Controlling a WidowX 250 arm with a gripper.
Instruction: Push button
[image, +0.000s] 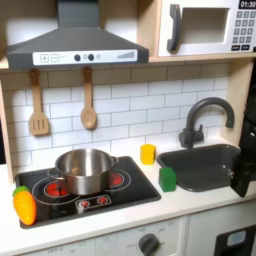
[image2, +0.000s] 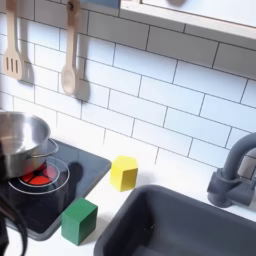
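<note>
This is a toy kitchen. Small red buttons (image: 91, 202) sit on the front strip of the black stove (image: 140, 186), and a row of dark buttons (image: 85, 57) runs along the grey hood. The microwave has a keypad (image: 243, 28) at the top right of the first exterior view. A dark shape at that view's right edge, beside the sink, looks like my gripper (image: 244, 170). Its fingers cannot be made out, and it is apart from every button.
A steel pot (image: 84, 170) stands on the stove's red burners. A yellow block (image2: 124, 172), a green block (image2: 79, 221) and an orange carrot (image: 24, 204) lie on the counter. The sink (image: 205, 163) with its faucet (image: 208, 118) is at the right. A spatula (image: 38, 105) and a spoon (image: 88, 100) hang on the wall.
</note>
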